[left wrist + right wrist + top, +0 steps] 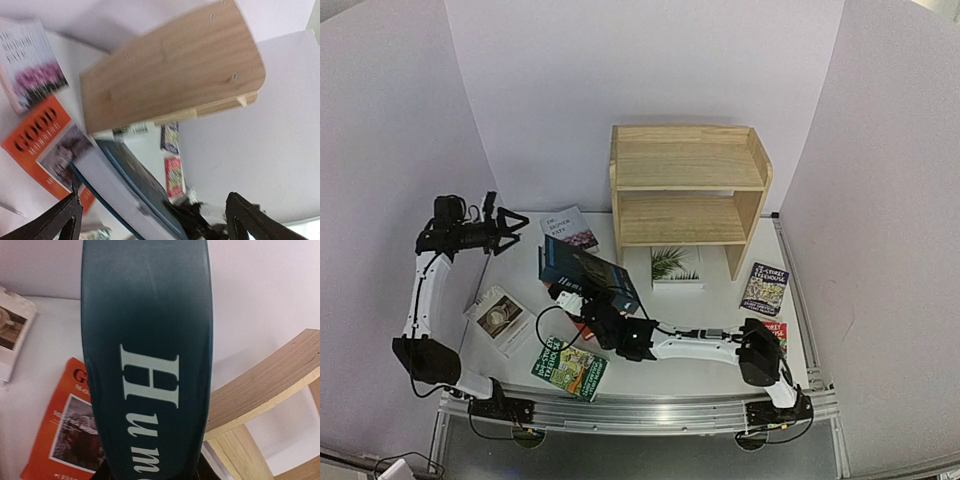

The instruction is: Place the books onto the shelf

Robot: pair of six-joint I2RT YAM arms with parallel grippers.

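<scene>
Humor book, grasped by right gripper, tilts at 7 o'clock of shelf; palm book lies at 6 o'clock; left gripper stands released.

One dark blue book with pale lettering, orange book, pink-flowered white book, green palm-leaf white book, light-wood shelf.

Top external: high behind the near edge of the tabletop, looking down over everything. Left wrist: up near the left edge, facing right toward the shelf. Right wrist: very close against the dark blue book. Shared throughout: shelf, that book.
</scene>
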